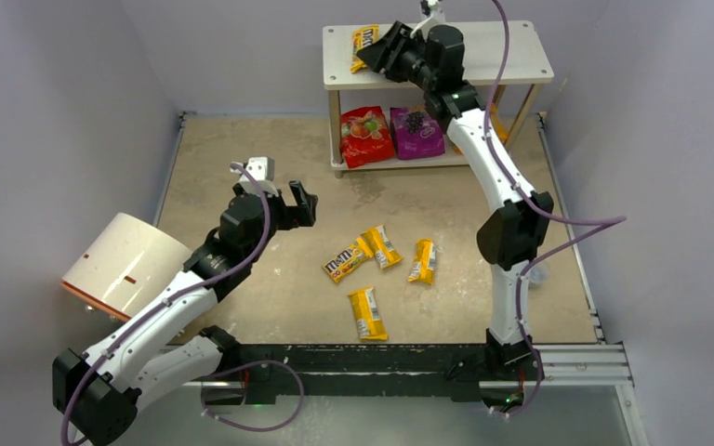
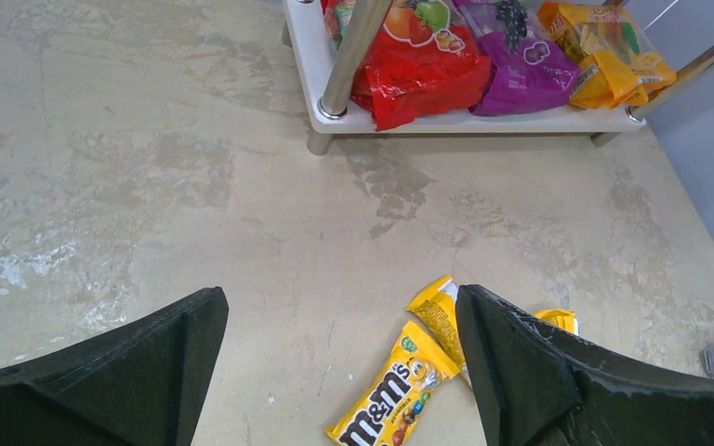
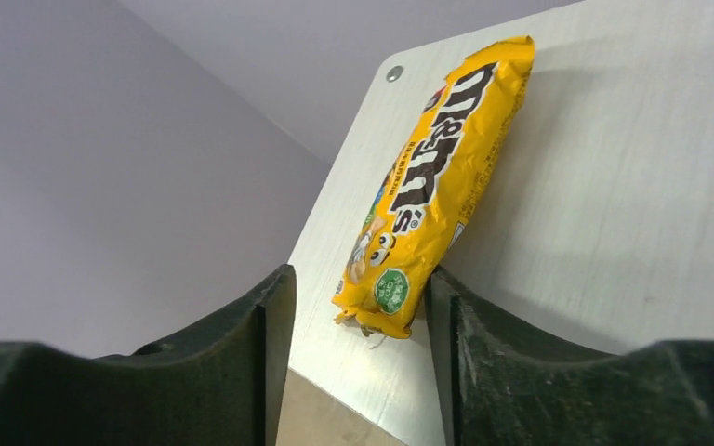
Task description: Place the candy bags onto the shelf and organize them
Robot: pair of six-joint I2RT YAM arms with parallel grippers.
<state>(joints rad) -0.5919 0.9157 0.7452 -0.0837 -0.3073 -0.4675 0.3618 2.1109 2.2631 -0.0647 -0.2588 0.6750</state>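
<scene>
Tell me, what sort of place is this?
Probably a robot test bench: plain walls box in a scuffed table, two arms are bolted at its edge, and a small shelf holds candy bags.

M&M's packet (image 3: 437, 177): glossy yellow film, crinkled. 
Top board of shelf (image 3: 614, 204): matt white, smooth, faint grain. 
Front shelf leg (image 2: 350, 56): metal tube, satin sheen. 
Both red pouch (image 2: 423, 70) and purple pouch (image 2: 521, 65): shiny, wrinkled plastic film. 
Beige bench (image 2: 195, 186): matt, blotchy, scuffed. 
Black left fingers (image 2: 539, 381): matt.

Pale lavender walls (image 1: 74, 74) enclose a scuffed beige tabletop (image 1: 242, 149) (whitish smears), evenly lit.
</scene>
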